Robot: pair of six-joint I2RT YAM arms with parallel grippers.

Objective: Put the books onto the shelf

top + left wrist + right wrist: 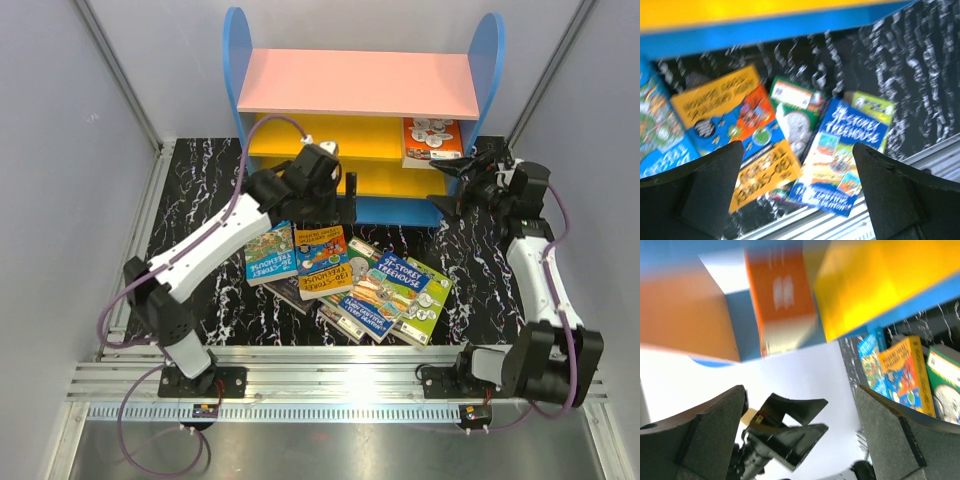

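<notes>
Several books lie in a loose pile on the black marbled table: a blue Treehouse one, an orange and blue one, another blue Treehouse one and a lime one. One orange book lies flat at the right end of the shelf, on its upper yellow board. My left gripper hangs open above the pile with nothing between its fingers. Just in front of the shelf's right end, my right gripper stands open and empty, apart from the orange book.
The shelf's blue side panels rise on both sides. In the right wrist view the left gripper shows between my fingers, with pile books at the right. A metal rail runs along the near table edge. Grey walls enclose the cell.
</notes>
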